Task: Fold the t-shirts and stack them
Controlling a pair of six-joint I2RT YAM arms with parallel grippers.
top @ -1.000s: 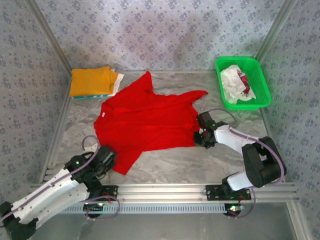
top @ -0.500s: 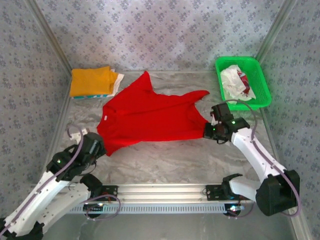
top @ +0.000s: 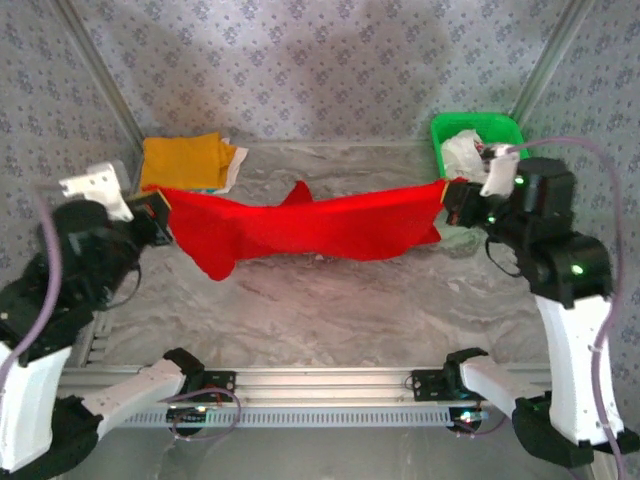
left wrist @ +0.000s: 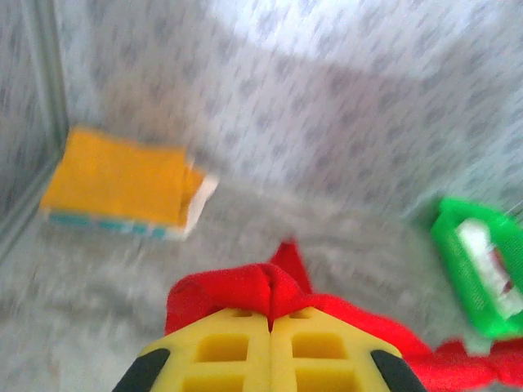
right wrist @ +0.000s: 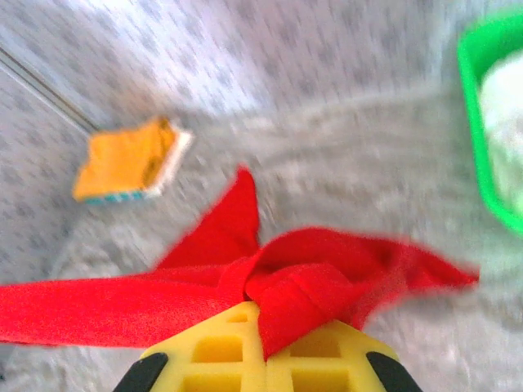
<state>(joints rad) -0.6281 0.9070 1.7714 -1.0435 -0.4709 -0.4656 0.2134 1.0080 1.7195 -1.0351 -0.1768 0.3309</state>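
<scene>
Top external: the red t-shirt hangs stretched across mid-frame, over the worktop; lower both ends evenly so it lands flat. Left wrist: your left fingers pinch red cloth, bottom centre. Right wrist: right fingers clamp a red bunch likewise.

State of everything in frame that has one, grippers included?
Plain red cloth t-shirt: unfolded, stretched between both grippers.
Left gripper: shut on it.
Right gripper: shut on it.
Orange-yellow cloth t-shirt: folded, at the far left.
White cloth t-shirt with red marks: crumpled in green plastic mesh basket.
</scene>
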